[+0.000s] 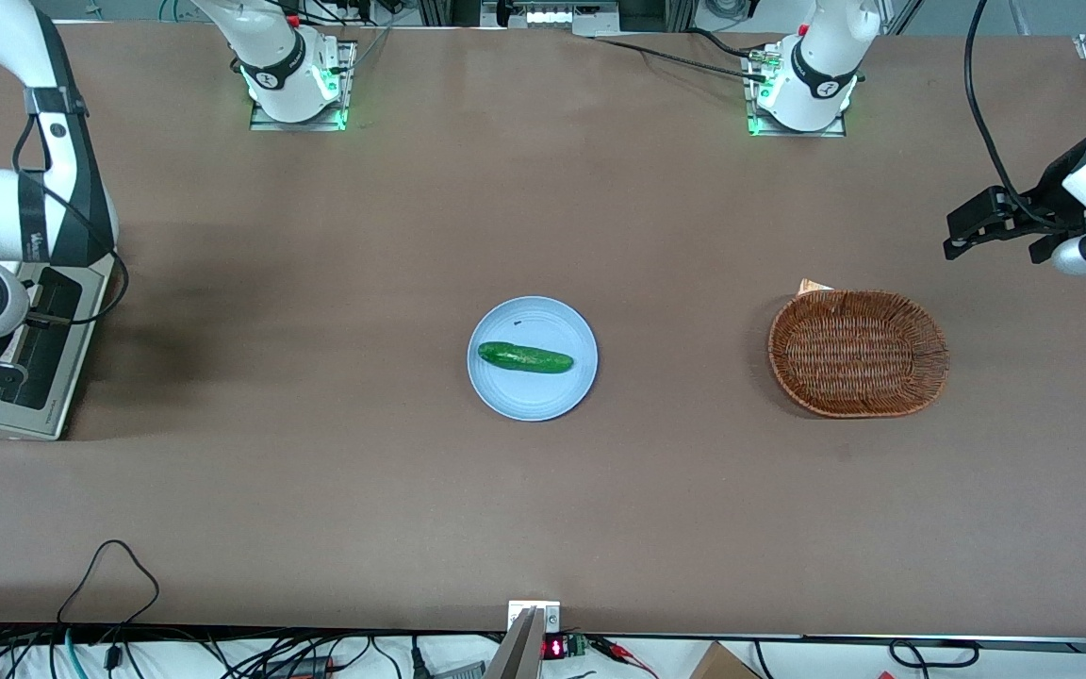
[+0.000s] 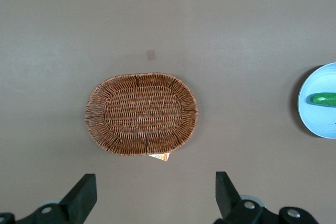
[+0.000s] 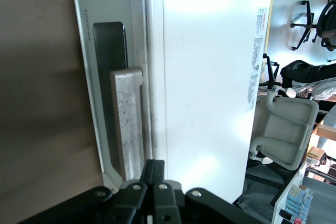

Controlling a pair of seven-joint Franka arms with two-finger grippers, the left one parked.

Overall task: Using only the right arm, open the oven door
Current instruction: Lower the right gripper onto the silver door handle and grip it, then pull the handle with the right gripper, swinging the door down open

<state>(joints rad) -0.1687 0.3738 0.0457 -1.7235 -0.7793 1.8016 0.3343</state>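
Here, black hand point(image 3: 155, 182) pinched closed, empty, above boxy white oven point(image 3: 205, 77); brushed-silver handle point(image 3: 127, 119).

Oven point(image 3: 205, 77): smooth shiny white metal. Oven door point(image 3: 113, 103): grey metal frame, dark glass, scratched dull silver handle point(image 3: 127, 121). Gripper point(image 3: 154, 182) just above oven: matt black plastic, fingers pressed together. Table point(image 1: 317, 236): matt brown. Basket point(image 1: 859, 354): rough woven wicker. Plate point(image 1: 543, 325): smooth pale blue.

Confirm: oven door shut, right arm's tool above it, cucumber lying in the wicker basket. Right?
Not quite. The cucumber lies on the blue plate, as the front view shows; the wicker basket holds none. The oven door is shut, with the tool above it.
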